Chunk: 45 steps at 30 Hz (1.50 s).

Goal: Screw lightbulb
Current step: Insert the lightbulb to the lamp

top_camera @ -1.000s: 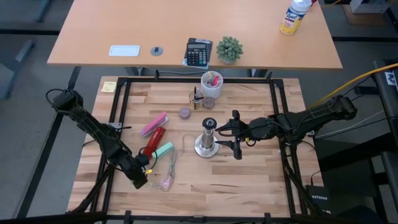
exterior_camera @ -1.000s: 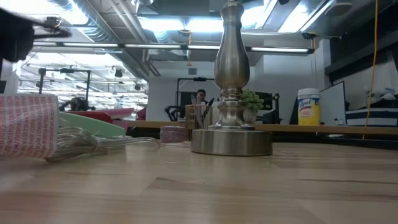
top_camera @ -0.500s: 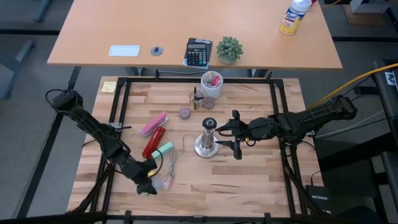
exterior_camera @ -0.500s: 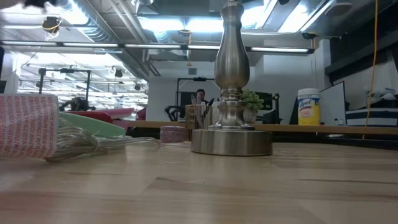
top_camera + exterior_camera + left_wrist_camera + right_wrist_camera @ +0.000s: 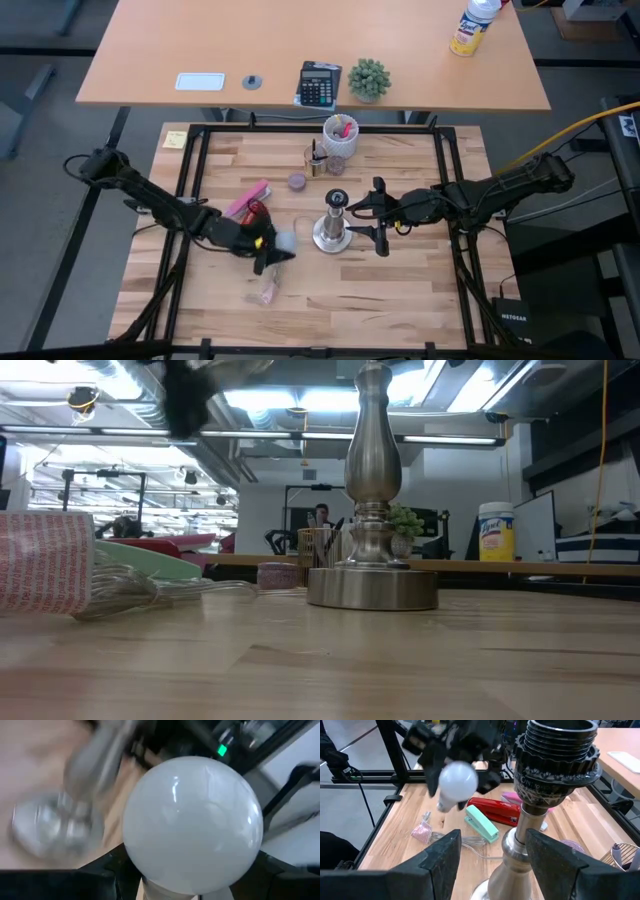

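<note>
Lightbulb (image 5: 284, 240) sits gripped in left hand (image 5: 268, 246) beside the socket stand (image 5: 333, 228) (right hand (image 5: 378, 216) open, flanking it).

left end effector (image 5: 268, 247): leaving the counter's near-left area, now raised beside the socket stand (image 5: 331, 231) | lightbulb (image 5: 284, 241): travelling in its grip, globe leading | low view: arm now crossing overhead

Frosted glossy lightbulb (image 5: 192, 825); brushed-metal socket stand (image 5: 371, 510); wood table (image 5: 400, 290)
</note>
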Available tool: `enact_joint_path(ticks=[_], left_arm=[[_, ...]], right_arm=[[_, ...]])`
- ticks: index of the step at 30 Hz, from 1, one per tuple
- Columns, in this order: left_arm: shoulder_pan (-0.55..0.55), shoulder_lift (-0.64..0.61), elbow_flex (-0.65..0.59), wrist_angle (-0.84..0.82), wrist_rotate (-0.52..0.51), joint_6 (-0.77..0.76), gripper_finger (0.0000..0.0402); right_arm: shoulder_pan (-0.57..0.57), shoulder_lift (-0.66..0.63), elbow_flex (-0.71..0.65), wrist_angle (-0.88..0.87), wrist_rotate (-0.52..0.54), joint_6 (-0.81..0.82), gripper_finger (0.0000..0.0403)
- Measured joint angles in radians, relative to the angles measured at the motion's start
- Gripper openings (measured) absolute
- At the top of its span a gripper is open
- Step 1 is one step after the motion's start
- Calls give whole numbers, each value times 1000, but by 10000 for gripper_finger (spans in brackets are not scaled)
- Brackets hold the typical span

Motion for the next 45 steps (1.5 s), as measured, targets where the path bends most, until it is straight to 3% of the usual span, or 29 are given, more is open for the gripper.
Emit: enact_joint_path(ticks=[10, 16, 22, 28, 35, 45], left_arm=[[140, 0, 0, 483, -6, 403, 227], [204, 0, 23, 654, -104, 611, 227], [264, 0, 169, 532, -102, 704, 227], [299, 35, 341, 288, -64, 750, 226], [310, 134, 480, 195, 32, 708, 226], [310, 162, 525, 140, 46, 702, 227]], right_arm=[[0, 0, 0, -4, 163, -19, 227], [0, 0, 0, -3, 173, -24, 227], [0, 0, 11, 0, 179, -23, 227], [0, 0, 89, -30, 290, -27, 227], [0, -1, 198, -104, 391, -26, 227], [0, 11, 243, -282, 340, 64, 227]])
